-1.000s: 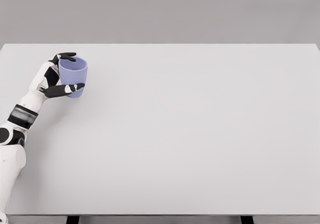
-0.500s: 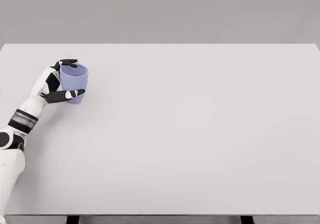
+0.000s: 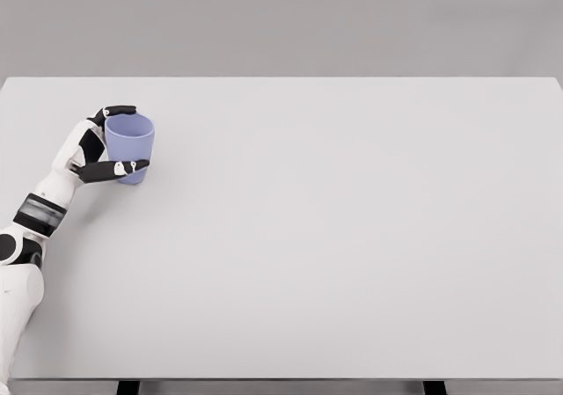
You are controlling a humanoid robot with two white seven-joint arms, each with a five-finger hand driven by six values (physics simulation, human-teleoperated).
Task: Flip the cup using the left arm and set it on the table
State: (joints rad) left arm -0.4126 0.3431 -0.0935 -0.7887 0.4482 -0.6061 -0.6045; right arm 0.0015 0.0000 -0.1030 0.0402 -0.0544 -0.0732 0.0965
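A lavender cup (image 3: 130,145) stands upright, mouth up, on the white table (image 3: 334,237) near its far left. My left hand (image 3: 107,140) wraps around the cup from the left side, with one black-tipped finger (image 3: 120,111) behind the rim and another (image 3: 123,168) across the front near the base. The cup's base looks level with the table surface. The left forearm runs down to the lower left corner. The right arm does not appear.
The table's far edge (image 3: 281,78) runs just behind the cup, and its left edge (image 3: 3,96) lies close to my hand. Two dark table legs (image 3: 128,387) show under the near edge.
My left hand has lowered the cup a little toward the table and shifted slightly; between half a second ago and now it barely moves. The fingers stay around the cup.
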